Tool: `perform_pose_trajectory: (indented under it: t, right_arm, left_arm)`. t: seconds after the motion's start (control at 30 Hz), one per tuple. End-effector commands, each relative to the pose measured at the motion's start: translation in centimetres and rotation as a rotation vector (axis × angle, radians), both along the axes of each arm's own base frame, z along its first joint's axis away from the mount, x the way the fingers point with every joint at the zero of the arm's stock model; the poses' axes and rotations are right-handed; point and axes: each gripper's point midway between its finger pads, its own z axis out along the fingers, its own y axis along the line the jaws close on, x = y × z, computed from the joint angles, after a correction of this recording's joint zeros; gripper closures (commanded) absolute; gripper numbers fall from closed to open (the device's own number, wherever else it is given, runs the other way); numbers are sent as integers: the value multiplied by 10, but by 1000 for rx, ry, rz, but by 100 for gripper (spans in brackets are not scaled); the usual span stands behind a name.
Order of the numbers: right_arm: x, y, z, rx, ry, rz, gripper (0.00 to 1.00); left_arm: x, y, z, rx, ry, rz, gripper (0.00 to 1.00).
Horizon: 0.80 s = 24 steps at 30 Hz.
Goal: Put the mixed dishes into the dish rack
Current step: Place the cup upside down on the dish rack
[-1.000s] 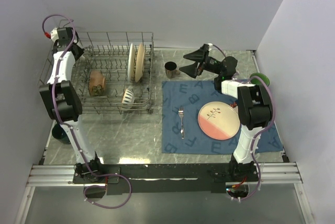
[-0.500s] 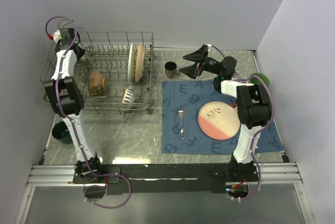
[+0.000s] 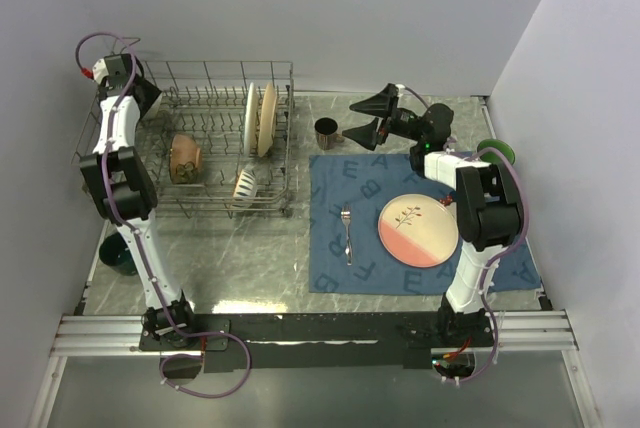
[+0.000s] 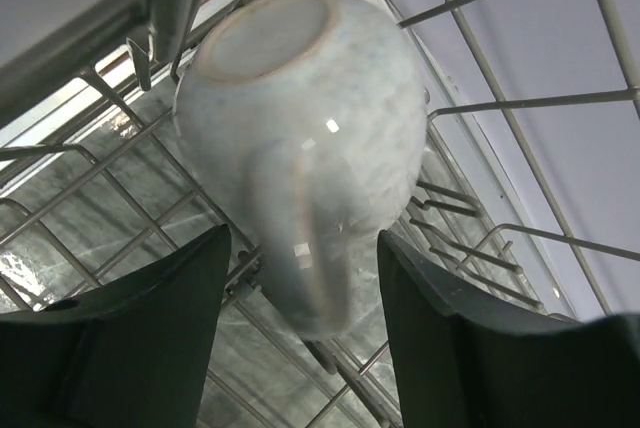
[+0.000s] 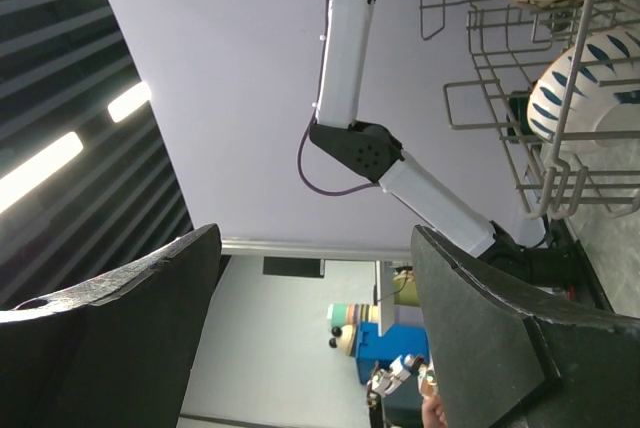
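The left tool point(image 4: 305, 240) stands parted, its fingers clear on either side of the white mug point(image 4: 300, 98). The mug rests bottom-up on the wires of the dish rack point(image 3: 225, 70) just ahead, handle toward the tool, likely so it drains. The right tool point(image 3: 362, 120) gapes wide and empty, with the dark mug point(image 3: 326, 131) just beyond its tips on the desk point(image 3: 250, 268), probably the next pick. The fork point(image 3: 346, 231) and pink-and-cream plate point(image 3: 418, 231) wait in front of it
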Motion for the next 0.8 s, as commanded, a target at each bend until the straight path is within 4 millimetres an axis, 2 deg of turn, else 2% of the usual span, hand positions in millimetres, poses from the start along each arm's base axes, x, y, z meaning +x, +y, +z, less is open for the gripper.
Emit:
perform_pose_trajectory:
  t: [0.0, 0.03, 0.1, 0.13, 0.17, 0.23, 0.27, 0.47, 0.53, 0.57, 0.63, 0.67, 0.7, 0.73, 0.77]
  right_arm:
    - [-13, -1, 29, 21, -4, 23, 15]
    - [-13, -1, 29, 20, -2, 23, 15]
    - [-13, 0, 29, 21, -2, 25, 15]
    - [-13, 1, 28, 20, -2, 26, 15]
    - [-13, 0, 29, 21, -3, 25, 15]
    - [-14, 2, 30, 22, -4, 30, 15]
    - [-15, 2, 29, 22, -5, 30, 15]
    - [-18, 3, 29, 24, -7, 40, 15]
    - [-21, 3, 28, 13, -16, 50, 15]
    - [-21, 4, 28, 7, -19, 52, 15]
    - [-22, 5, 21, -35, -27, 61, 15]
    - [-22, 6, 22, -56, -46, 67, 14]
    - [-24, 6, 23, -82, -74, 73, 14]
    - [-20, 7, -2, -163, -23, 72, 13]
    - [-14, 5, 6, -209, -80, 49, 10]
  left_arm:
    - [3, 1, 49, 44, -100, -9, 33]
    - [1, 2, 52, 57, -99, -9, 30]
    - [-3, 0, 70, 86, -122, -10, 24]
    - [-6, 0, 74, 98, -121, -13, 13]
    - [-10, -2, 86, 113, -131, -12, 9]
    - [-15, -4, 94, 141, -130, -18, 3]
    - [-19, -7, 107, 156, -145, -23, 1]
    - [-40, -14, 131, 227, -128, -21, 1]
    - [-50, -18, 132, 240, -104, -24, 1]
    - [-58, -20, 146, 251, -123, -23, 1]
    - [-67, -29, 153, 276, -120, -57, 1]
    - [-77, -34, 174, 293, -156, -69, 1]
    - [-82, -41, 176, 296, -160, -97, 1]
    - [-84, -50, 187, 302, -188, -157, 1]
    - [-93, -59, 209, 311, -242, -193, 1]
